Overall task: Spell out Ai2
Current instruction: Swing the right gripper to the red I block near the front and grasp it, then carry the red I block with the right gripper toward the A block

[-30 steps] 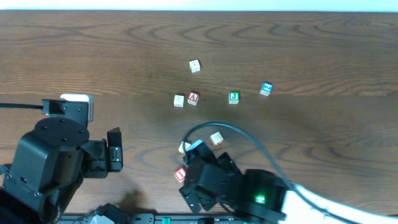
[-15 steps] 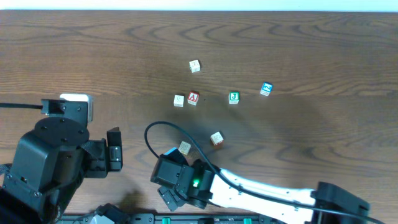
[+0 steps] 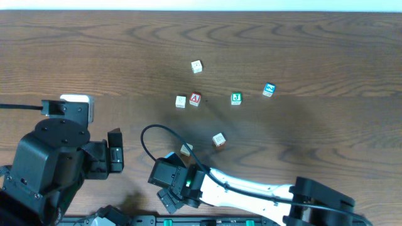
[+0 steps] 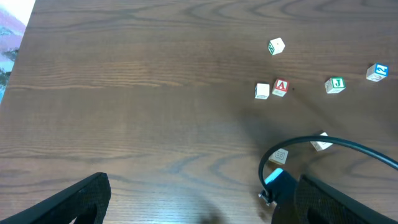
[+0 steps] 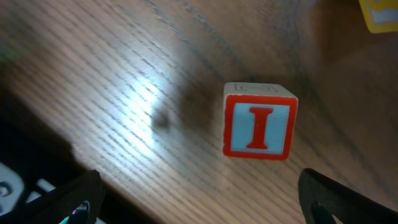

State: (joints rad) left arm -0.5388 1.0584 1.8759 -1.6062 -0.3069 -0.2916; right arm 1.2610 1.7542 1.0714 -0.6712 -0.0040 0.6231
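Observation:
A block with a red-framed blue face and a red letter I point(image 5: 260, 121) lies on the wood just ahead of my right gripper point(image 5: 205, 208). That gripper is open and empty, with its fingers on either side below the block. In the overhead view the right gripper point(image 3: 169, 188) hangs over the front of the table and hides the I block. The red A block point(image 3: 195, 98) sits mid-table beside a pale block point(image 3: 181, 101). My left gripper point(image 4: 205, 208) is open and empty at the front left point(image 3: 115, 156).
A green J block point(image 3: 236, 97), a blue-marked block point(image 3: 269, 90), a pale block point(image 3: 196, 66) and two tan blocks point(image 3: 218, 139) point(image 3: 186, 149) lie scattered. The right arm's black cable point(image 3: 147, 135) loops over the table. A yellow block edge point(image 5: 380, 15) shows at the top right of the right wrist view.
The right arm has swung left along the front of the table. Its gripper now covers the I block, which showed in the overhead view one second ago. The left arm has not moved.

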